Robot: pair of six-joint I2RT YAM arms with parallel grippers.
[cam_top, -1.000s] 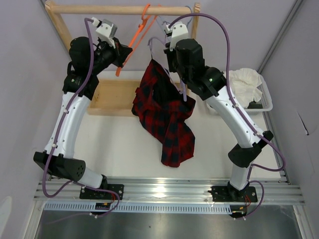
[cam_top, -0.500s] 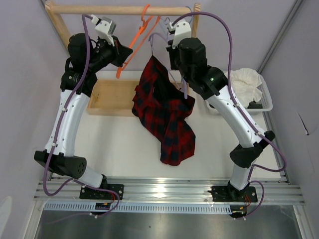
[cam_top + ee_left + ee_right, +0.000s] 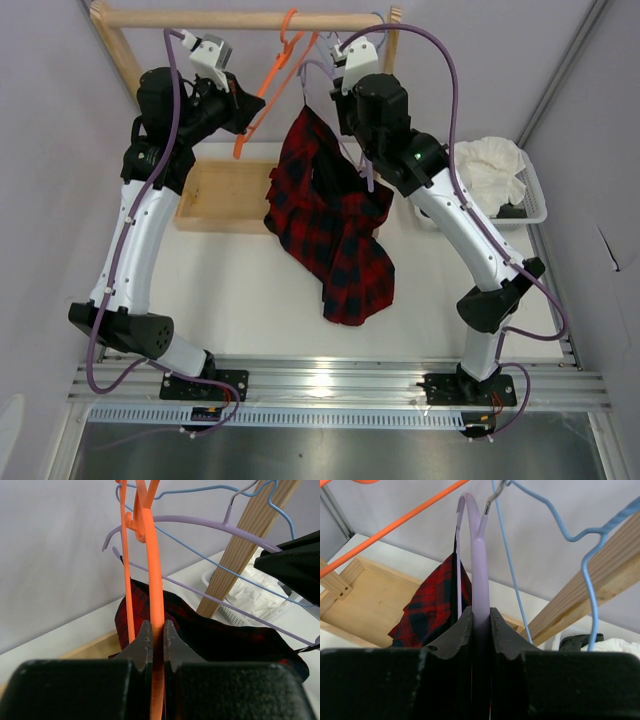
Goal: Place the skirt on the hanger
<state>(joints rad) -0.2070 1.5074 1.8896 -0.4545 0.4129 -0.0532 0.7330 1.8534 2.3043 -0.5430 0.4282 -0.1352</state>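
Plain lilac-grey walls (image 3: 40,150) are closing in a white table (image 3: 240,290) on three sides, with soft even light falling over it. A wooden rack (image 3: 118,55) is standing at the far edge, its round bar (image 3: 200,19) running across the top and its flat base (image 3: 225,195) lying on the table. A white basket (image 3: 537,195) is sitting by the right wall, and a metal rail (image 3: 340,385) along the near edge is catching glare.
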